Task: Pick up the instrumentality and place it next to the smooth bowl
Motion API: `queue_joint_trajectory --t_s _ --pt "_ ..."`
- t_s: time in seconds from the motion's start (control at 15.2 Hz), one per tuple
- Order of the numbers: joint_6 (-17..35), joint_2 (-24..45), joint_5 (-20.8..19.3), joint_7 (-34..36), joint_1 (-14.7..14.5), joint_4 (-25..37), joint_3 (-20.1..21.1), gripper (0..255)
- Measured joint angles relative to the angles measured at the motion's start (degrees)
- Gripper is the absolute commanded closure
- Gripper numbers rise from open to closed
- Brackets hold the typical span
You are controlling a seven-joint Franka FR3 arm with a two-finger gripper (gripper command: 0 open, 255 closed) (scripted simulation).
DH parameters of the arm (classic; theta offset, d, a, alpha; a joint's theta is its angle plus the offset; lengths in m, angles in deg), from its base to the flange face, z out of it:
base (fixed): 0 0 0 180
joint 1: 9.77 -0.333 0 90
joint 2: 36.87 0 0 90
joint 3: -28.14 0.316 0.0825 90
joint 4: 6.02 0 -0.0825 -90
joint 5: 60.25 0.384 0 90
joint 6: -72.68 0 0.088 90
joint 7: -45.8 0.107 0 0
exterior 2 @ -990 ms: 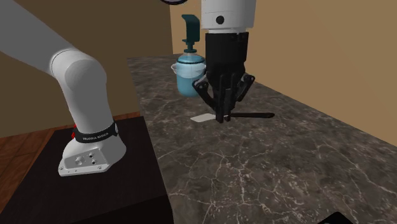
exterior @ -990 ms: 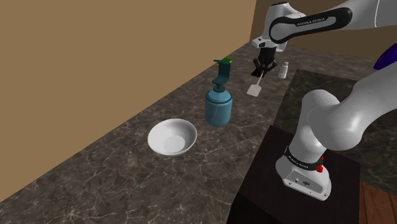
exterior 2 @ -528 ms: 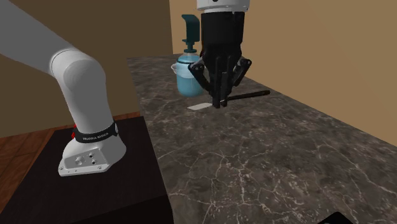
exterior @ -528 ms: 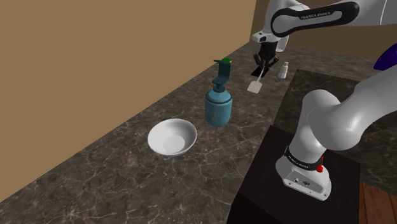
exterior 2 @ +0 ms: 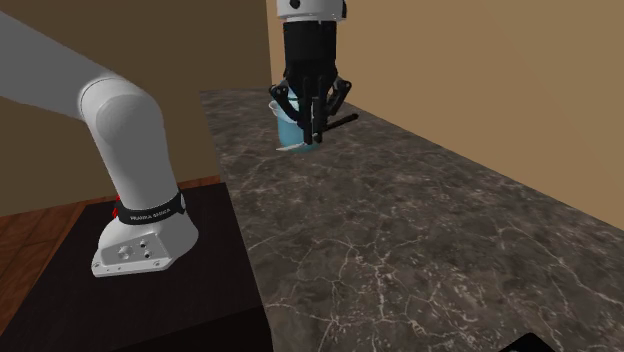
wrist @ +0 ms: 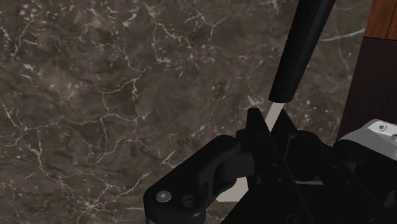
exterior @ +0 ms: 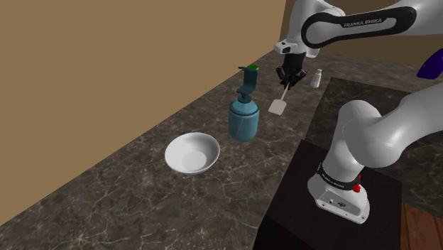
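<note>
Between the fingers (exterior: 286, 79), which are clamped on its pale shaft, the spatula (exterior: 278, 106) hangs blade-down above the dark marble worktop (exterior: 142, 192). Just beside the fingers stands a blue soap dispenser (exterior: 243, 117), with the white bowl (exterior: 192, 153) beyond it, well apart.

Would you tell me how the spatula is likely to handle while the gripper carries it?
The spatula looks straight, without sag, in the gripper, so it is probably stiff. Thin and long, it is likely light, yet might pivot in that narrow grip.

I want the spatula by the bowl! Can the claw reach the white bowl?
Probably yes. The claw, holding the spatula, hangs above the counter; only the blue soap bottle stands near its path to the bowl.
</note>
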Motion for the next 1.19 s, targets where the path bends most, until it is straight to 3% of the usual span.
queue_joint_trajectory --t_s 0.53,1.19 --pt "-1.5 -4.1 6.9 11.6 -2.7 -6.7 11.7 255" --pt "-0.6 -2.7 17.8 26.2 -10.5 -9.2 25.2 255"
